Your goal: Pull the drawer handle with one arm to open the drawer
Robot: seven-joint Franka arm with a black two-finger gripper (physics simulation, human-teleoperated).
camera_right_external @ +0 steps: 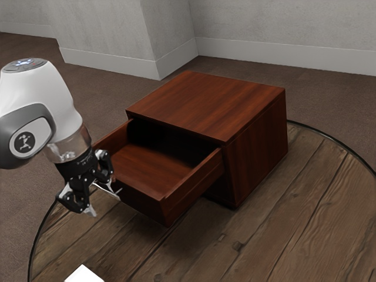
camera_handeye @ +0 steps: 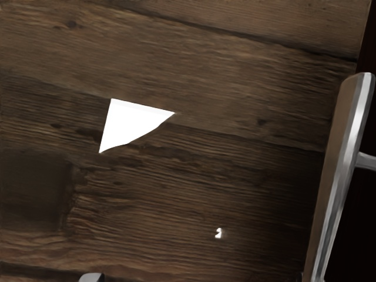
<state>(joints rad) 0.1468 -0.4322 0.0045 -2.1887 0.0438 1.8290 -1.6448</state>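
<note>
Exterior view: the drawer (camera_right_external: pixel 158 176) stands well out of the dark wooden cabinet (camera_right_external: pixel 211 103). Its bare bottom board is open to sight and its front points toward the exterior view's lower left, over the round plank desk (camera_right_external: pixel 282 235). The metal handle (camera_right_external: pixel 113 189) sits on that front panel, and the claw (camera_right_external: pixel 76 204) hangs just beside it, low over the desk. Its two fingers are spread apart with nothing between them, so it looks to have hold of nothing. In the wrist view the handle (camera_handeye: pixel 341 176) runs as a pale bar along one side of the hand's field, off to the side of the fingers and not in their gap, with the desk planks and a white scrap (camera_handeye: pixel 132 123) below. Judging from this, the main work of the task looks done, since the drawer is plainly open by a good part of its depth. I cannot tell whether it can slide out further. What may be left is only to draw the hand clear of the handle, or one more pull if a fuller opening is wanted.
</note>
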